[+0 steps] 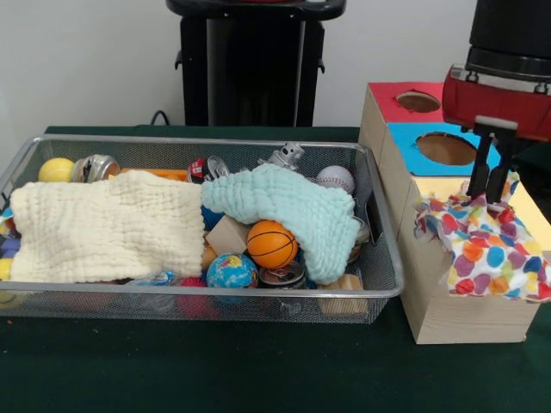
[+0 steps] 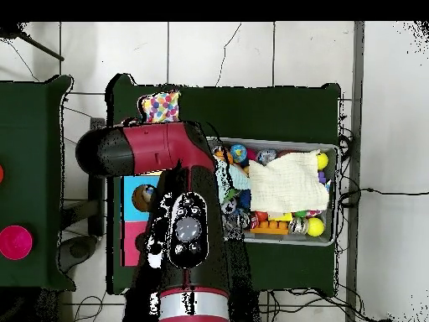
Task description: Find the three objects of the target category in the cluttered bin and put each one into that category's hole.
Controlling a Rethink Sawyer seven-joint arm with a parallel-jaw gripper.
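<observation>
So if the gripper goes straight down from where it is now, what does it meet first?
Most likely the multicoloured spotted cloth draped over the wooden box; the gripper already seems to touch it, though depth is uncertain.

You can see a dark green table [image 1: 258,370], a white wall [image 1: 86,60] behind, grey floor tiles [image 2: 251,50], and what may be pink buttons [image 2: 15,241].

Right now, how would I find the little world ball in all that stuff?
Look in the wire bin, along its front wall, just below the mint cloth. Just left of the basketball sits the globe ball. It is the only blue ball with green land patches; its neighbour is plain orange with black lines.
</observation>
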